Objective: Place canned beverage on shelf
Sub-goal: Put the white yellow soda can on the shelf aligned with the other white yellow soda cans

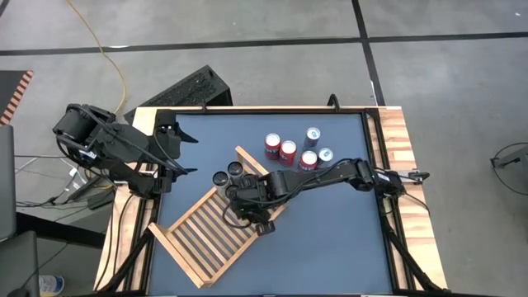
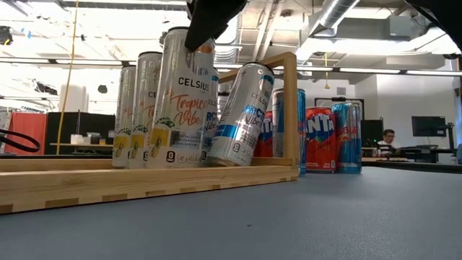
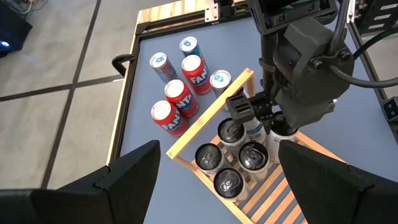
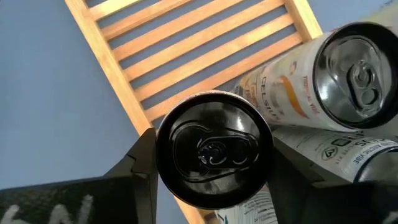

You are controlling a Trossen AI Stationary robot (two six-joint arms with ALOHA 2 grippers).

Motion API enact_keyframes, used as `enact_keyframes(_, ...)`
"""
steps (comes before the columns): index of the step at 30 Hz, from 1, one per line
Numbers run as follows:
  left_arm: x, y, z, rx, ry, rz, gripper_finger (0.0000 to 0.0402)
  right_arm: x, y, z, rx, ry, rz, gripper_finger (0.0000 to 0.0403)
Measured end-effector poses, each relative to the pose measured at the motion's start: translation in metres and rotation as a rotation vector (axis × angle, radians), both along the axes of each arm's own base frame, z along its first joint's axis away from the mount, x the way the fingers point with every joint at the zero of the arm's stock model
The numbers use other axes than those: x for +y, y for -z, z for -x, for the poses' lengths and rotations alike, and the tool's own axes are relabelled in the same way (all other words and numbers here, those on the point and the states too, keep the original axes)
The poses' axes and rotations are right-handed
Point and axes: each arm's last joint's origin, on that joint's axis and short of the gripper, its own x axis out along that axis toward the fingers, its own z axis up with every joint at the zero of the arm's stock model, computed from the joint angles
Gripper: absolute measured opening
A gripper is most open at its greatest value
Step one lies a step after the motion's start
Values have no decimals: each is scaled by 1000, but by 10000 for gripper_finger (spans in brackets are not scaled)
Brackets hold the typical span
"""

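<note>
High view shows the right gripper (image 1: 247,200) at frame centre, over the upper end of the shelf (image 1: 202,243), which lies slanted across the lower-left part of the table (image 1: 330,239). Its fingers pinch a tall can (image 4: 214,149) near its top; in the right wrist view they sit either side of the black lid. The left gripper (image 1: 183,153) waits at the table's left edge, fingers spread and empty.

The step appears to be setting this can among those already standing on the shelf. To do it well, the gripper should bring the can upright and lower it until its base rests flat on the slats before letting go, then lift straight up. In the low view a blue-and-silver can (image 2: 242,115) leans tilted just beside the held one, so any sideways push risks toppling it or the row.

The held can (image 2: 179,101) is slim and silver-white with "CELSIUS" lettering and fruit art. It stands at the shelf's raised frame, near centre-left of the low view, close against its neighbours. Five shorter red and blue cans (image 1: 295,149) stand off the shelf, upper centre of the high view.
</note>
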Motion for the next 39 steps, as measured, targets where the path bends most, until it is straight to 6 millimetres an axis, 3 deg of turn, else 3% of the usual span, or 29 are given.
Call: enact_keyframes(39, 0, 0, 0, 3, 8, -22, 315, 2, -11, 1, -53, -134, 9, 190)
